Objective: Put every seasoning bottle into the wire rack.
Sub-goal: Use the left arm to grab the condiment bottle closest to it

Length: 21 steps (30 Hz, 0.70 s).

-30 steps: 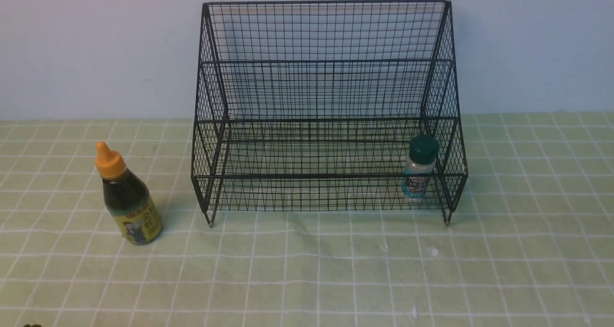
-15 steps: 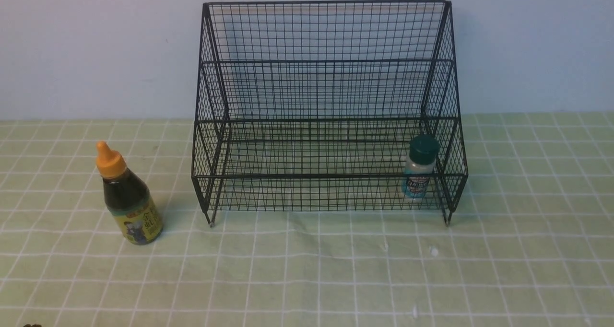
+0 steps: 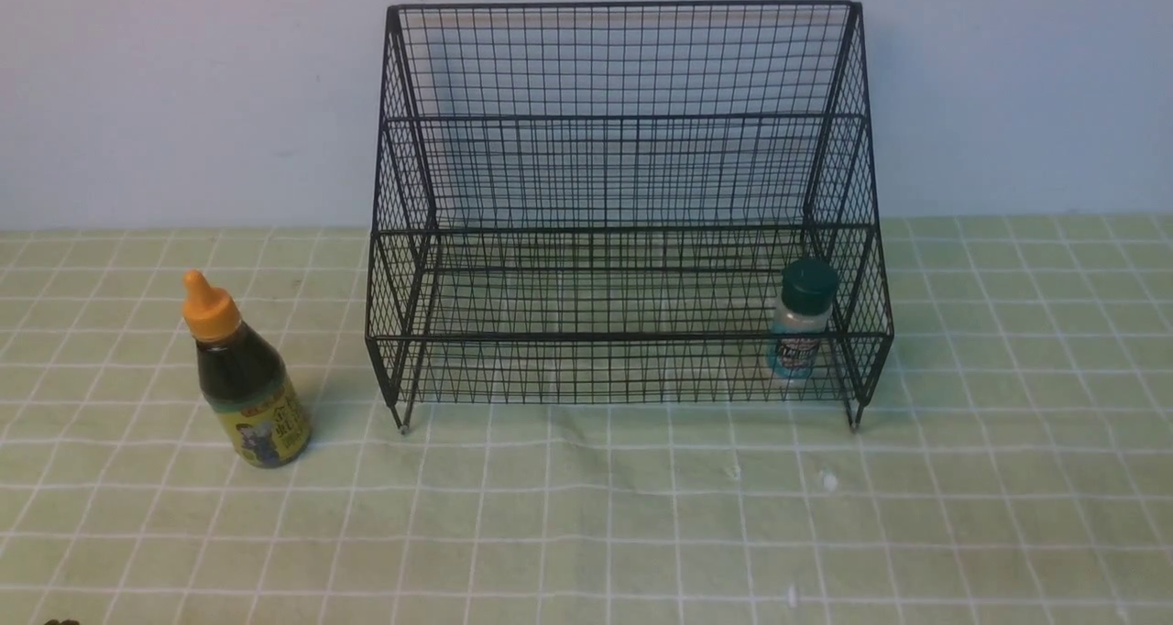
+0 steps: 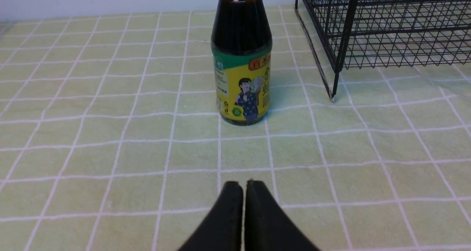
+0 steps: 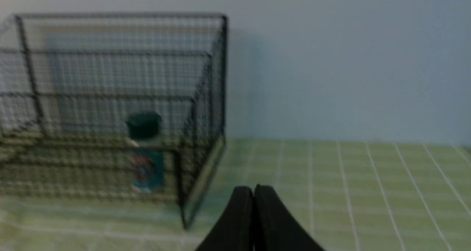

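Observation:
The black wire rack (image 3: 623,116) stands at the back middle of the table. A small clear shaker with a dark green lid (image 3: 800,318) stands upright inside the rack's lower tier at its right end. The dark-liquid bottle with an orange cap (image 3: 240,373) stands on the cloth left of the rack. In the left wrist view this bottle (image 4: 241,56) is straight ahead of my left gripper (image 4: 243,184), which is shut, empty and well short of it. My right gripper (image 5: 254,188) is shut and empty, near the rack's right corner (image 5: 191,192); the shaker (image 5: 145,151) shows blurred behind the mesh.
A green checked cloth (image 3: 641,515) covers the table, with a pale wall behind. A rack foot (image 4: 333,94) stands right of the dark bottle. Only the tip of my left gripper shows in the front view.

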### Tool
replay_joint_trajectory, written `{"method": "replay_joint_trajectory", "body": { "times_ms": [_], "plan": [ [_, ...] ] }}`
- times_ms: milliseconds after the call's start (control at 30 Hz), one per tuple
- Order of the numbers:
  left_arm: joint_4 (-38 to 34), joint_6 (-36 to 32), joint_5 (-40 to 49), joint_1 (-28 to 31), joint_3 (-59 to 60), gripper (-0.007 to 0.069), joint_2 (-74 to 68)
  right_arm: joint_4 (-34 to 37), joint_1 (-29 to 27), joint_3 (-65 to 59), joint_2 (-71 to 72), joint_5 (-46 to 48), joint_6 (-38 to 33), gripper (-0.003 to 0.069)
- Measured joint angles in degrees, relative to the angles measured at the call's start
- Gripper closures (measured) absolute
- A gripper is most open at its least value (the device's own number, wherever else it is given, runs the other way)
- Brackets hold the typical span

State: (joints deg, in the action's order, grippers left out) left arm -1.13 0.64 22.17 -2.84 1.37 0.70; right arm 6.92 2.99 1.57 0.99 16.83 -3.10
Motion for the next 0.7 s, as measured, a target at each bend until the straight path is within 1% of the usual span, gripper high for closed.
{"method": "replay_joint_trajectory", "body": {
  "times_ms": [67, 167, 700],
  "plan": [
    [0.00, 0.00, 0.00, 0.00, 0.00, 0.0631, 0.00, -0.08, -3.72, -2.78, 0.00, 1.78, 0.00, 0.0672],
    [0.00, 0.00, 0.00, 0.00, 0.00, 0.0631, 0.00, -0.54, -6.35, -2.96, 0.00, 4.27, -0.14, 0.0672],
    [-0.07, 0.00, 0.00, 0.00, 0.00, 0.0631, 0.00, -1.03, -6.52, -2.89, 0.00, 4.84, 0.56, 0.0672]
  ]
}}
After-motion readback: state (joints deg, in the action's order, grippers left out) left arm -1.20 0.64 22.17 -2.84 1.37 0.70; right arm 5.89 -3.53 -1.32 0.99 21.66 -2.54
